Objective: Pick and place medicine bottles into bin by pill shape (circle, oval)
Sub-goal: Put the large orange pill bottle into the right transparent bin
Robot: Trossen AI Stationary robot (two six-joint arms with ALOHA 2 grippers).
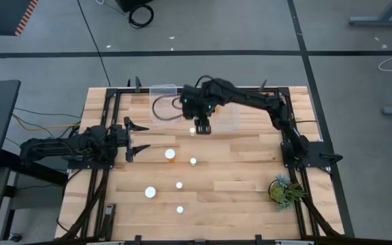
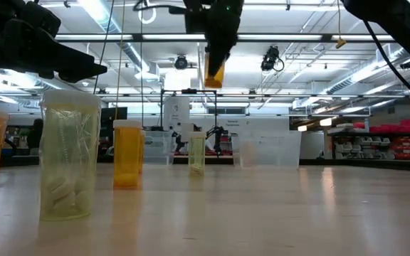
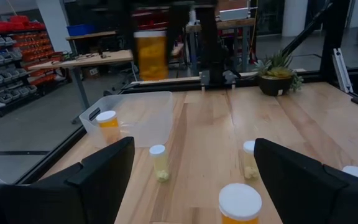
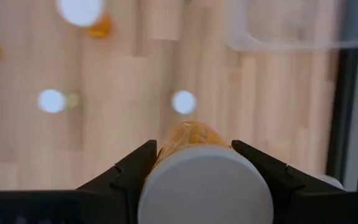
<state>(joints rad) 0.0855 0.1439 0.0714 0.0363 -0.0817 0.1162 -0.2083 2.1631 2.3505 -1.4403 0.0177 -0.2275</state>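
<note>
Grey floor (image 1: 46,41) crossed by dark tape lines, bright ceiling strip lights (image 2: 376,70), red-binned shelving (image 3: 17,50).

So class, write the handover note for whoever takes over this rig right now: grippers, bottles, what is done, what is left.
Right gripper: shut on an amber bottle, raised above the table by the clear bin.
Left gripper: open, waiting at the table's left edge, holding nothing.
Done: one bottle lifted; another bottle is already in the bin.
Left: six bottles stand on the table, the nearest to the left gripper a wide one; each has yet to be sorted by pill shape.
</note>
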